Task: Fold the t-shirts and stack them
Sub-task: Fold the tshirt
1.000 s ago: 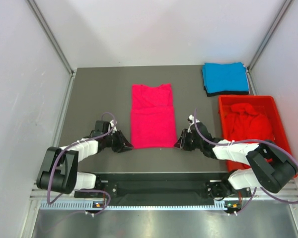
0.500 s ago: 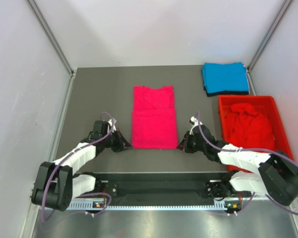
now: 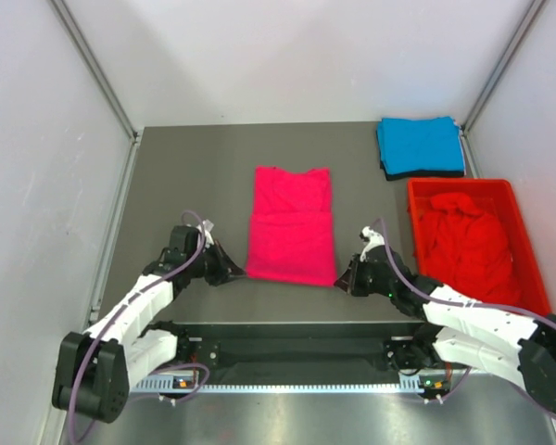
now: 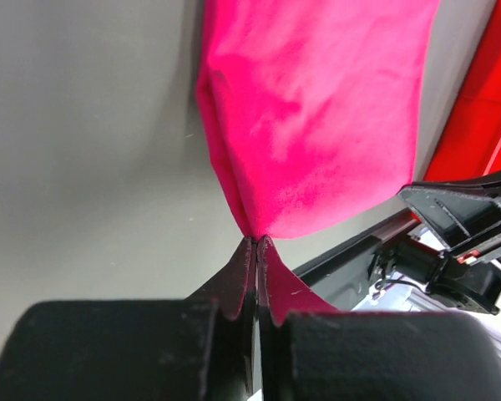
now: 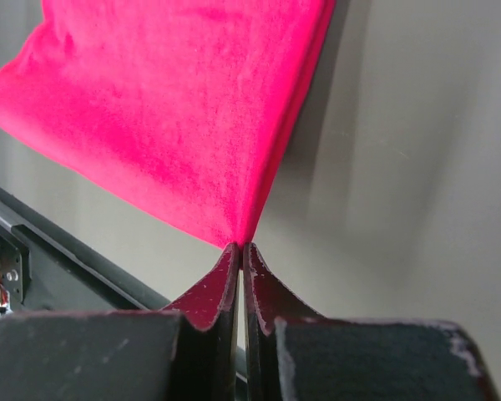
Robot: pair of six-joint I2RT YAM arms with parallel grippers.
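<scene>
A pink-magenta t-shirt [image 3: 292, 227] lies folded into a long strip in the middle of the table. My left gripper [image 3: 239, 273] is shut on its near left corner [image 4: 255, 225], and my right gripper [image 3: 343, 278] is shut on its near right corner [image 5: 238, 230]. Both wrist views show the cloth lifted and pulled taut from the pinched fingertips. A folded sky blue t-shirt [image 3: 420, 145] sits at the back right. Crumpled red t-shirts [image 3: 463, 236] fill the crate.
A red plastic crate [image 3: 528, 255] stands along the right edge of the table, just right of my right arm. The blue t-shirt rests on something dark. White walls close in the table on three sides, and a black rail [image 3: 296, 329] runs along the near edge.
Both grippers have shut on the near corners of the pink t-shirt. The shirt's near edge has lifted and the whole shirt has shifted slightly right and toward me.
</scene>
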